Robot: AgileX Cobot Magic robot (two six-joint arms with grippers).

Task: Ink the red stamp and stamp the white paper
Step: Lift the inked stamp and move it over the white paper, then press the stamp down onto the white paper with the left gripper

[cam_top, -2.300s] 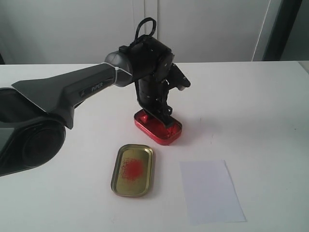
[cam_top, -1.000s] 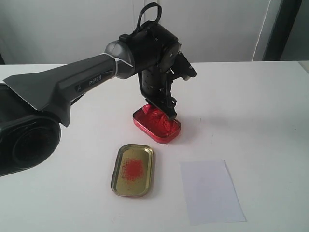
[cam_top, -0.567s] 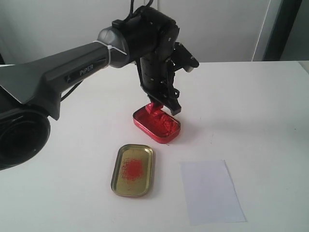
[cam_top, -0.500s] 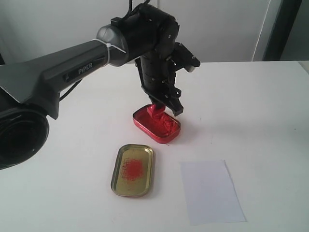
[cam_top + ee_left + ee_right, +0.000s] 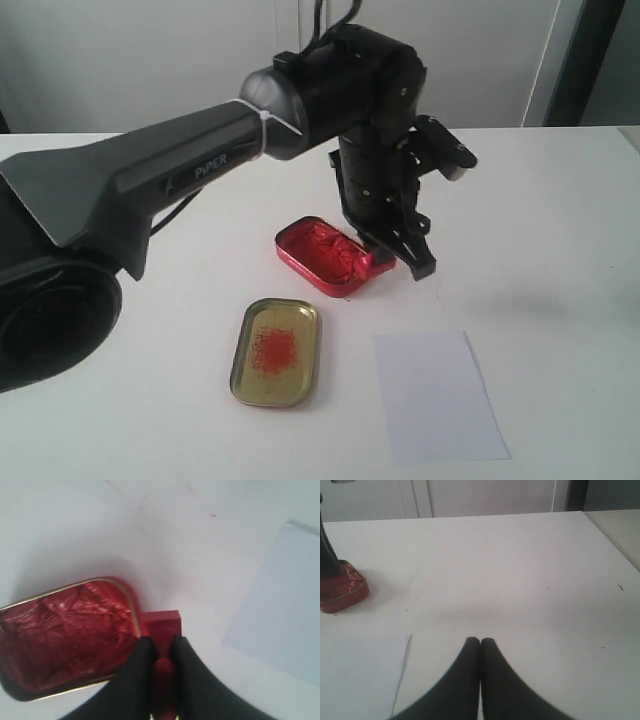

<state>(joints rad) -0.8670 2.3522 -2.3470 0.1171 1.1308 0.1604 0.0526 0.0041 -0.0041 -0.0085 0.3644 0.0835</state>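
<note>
The left pincer (image 5: pixel 162 646) is clamped on the thin handle of the red stamp (image 5: pixel 161 625), its two black fingers pressed against either side. The stamp's blocky square base hangs just outside the rounded end of the red ink tin (image 5: pixel 325 257), between that tin and the white paper (image 5: pixel 438 395). The base is clear of the table (image 5: pixel 550 230). The tin is a rounded rectangle with a thin gold rim, filled with lumpy, glistening red paste. Near it lies its flat gold-coloured lid (image 5: pixel 277 352), shallow and metallic, with a grainy red smudge in the middle. The paper is a plain, smooth rectangle, faintly bluish against the white table. The grey arm shell carries the lettering "PiPER" (image 5: pixel 218 166). The right pincer (image 5: pixel 480 642) is held well above bare table with its black fingers pressed together, holding nothing.
</note>
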